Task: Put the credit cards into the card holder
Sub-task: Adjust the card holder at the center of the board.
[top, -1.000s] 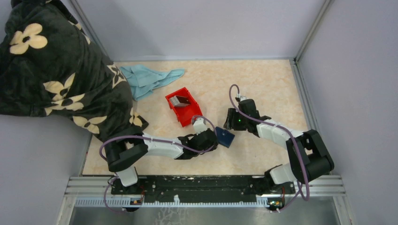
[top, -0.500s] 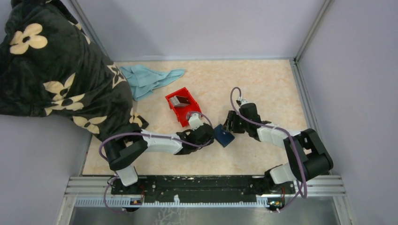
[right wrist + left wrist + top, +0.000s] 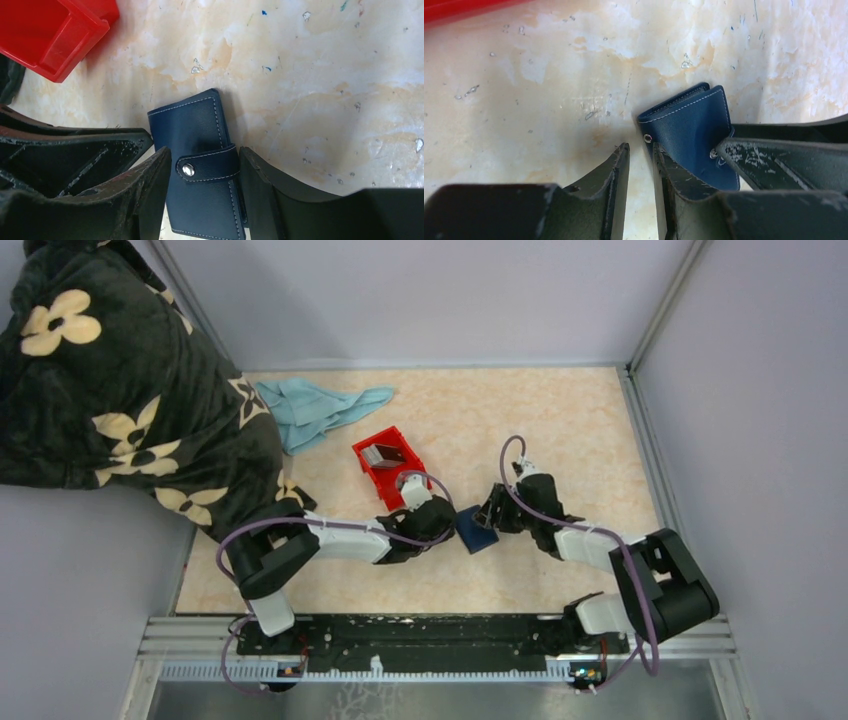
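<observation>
Wallet, smooth stitched navy leather, near marbled desk's front-middle, straddled by half-open right gripper. Left gripper narrow, empty, set against its edge. Cards left in red plastic bin behind; open desk rightward.

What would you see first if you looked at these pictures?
Probably the big black flowered cloth heaped at the far left corner of the table. Next comes the bright red bin near the middle. Close by it lies the little navy wallet, with the right tool straddling it.
</observation>
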Controlling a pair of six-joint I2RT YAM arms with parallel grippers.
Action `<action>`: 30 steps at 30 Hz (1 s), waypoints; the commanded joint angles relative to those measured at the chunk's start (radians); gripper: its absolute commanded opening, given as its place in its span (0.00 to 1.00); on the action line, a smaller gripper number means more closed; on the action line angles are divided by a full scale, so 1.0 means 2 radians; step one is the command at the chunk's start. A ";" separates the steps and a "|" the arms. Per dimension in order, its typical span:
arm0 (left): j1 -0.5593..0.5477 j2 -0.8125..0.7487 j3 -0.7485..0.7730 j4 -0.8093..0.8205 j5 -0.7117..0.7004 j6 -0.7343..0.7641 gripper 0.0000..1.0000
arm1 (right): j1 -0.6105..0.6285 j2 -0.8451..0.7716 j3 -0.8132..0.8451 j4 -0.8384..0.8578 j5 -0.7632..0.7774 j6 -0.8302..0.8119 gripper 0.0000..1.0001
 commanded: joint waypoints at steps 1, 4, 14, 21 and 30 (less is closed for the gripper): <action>0.007 0.043 -0.004 -0.054 0.022 0.026 0.32 | -0.002 -0.014 -0.031 -0.002 -0.012 0.023 0.54; 0.008 0.052 0.000 -0.055 0.030 0.030 0.32 | -0.002 -0.027 -0.040 -0.003 -0.008 0.026 0.54; 0.009 0.049 -0.009 -0.060 0.029 0.024 0.32 | -0.002 -0.065 -0.063 -0.011 0.024 0.030 0.54; 0.010 0.051 -0.007 -0.064 0.032 0.025 0.32 | -0.002 -0.088 -0.071 -0.016 0.035 0.034 0.54; 0.010 0.050 -0.008 -0.066 0.031 0.025 0.32 | -0.002 -0.075 -0.074 -0.003 0.032 0.039 0.48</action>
